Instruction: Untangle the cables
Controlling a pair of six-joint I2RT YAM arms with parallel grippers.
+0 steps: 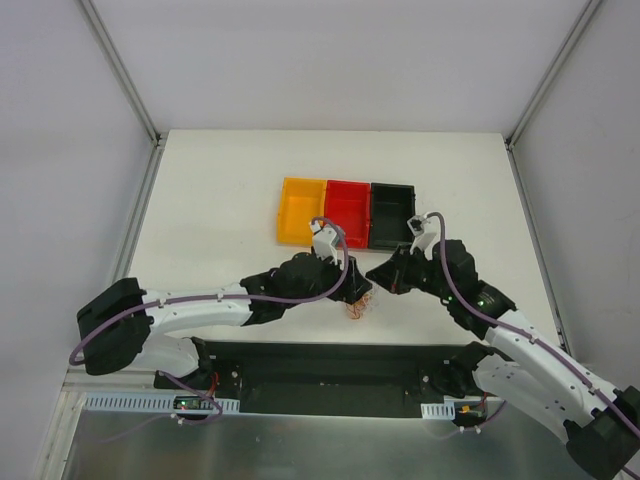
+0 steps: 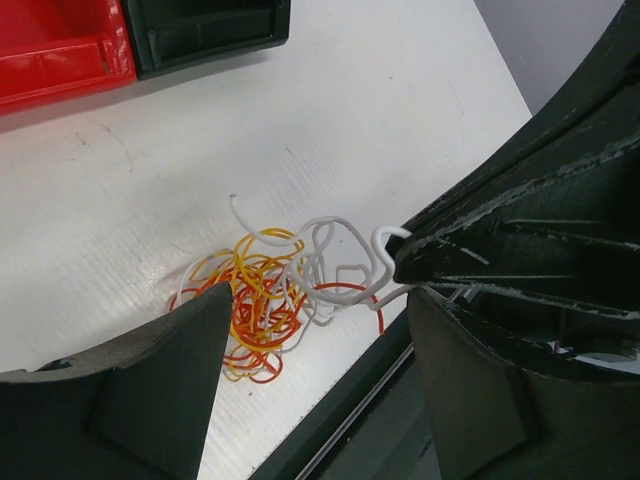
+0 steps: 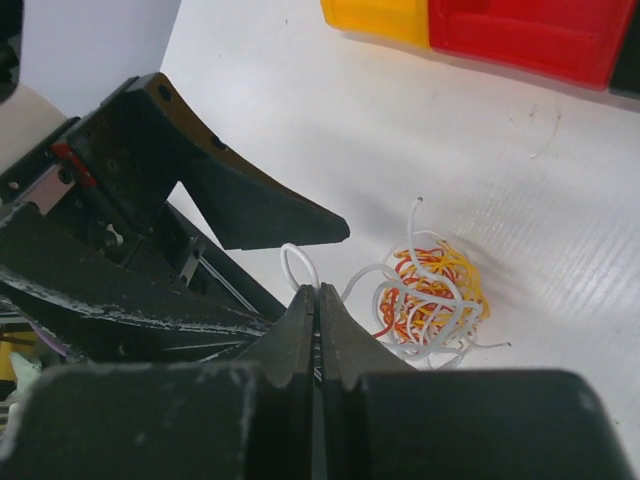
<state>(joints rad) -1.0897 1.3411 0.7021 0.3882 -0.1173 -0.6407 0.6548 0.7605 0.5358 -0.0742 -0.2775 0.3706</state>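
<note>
The right gripper [image 3: 318, 292] is pinched closed on a white cable [image 3: 298, 262] loop. The tangled cables [image 3: 430, 295] lie at its 6 o'clock. The left gripper [image 2: 320, 300] stands spread above them, at 6 o'clock from the red bin [image 1: 348, 212].

**Right wrist view.** The right pincer [image 3: 318, 295] fills the lower foreground. Its two dark fingers are pressed together, and a loop of white cable [image 3: 297, 262] is caught at their tips. Just right of the tips, the cables [image 3: 430, 295], white, red and orange-yellow, lie clumped on the white table [image 3: 300, 110]. At left, the left pincer [image 3: 305, 278] shows its upper black finger [image 3: 250, 205], which points toward the loop. A yellow bin [image 3: 375, 18] and a red bin [image 3: 530, 35] touch along the top edge.
</note>
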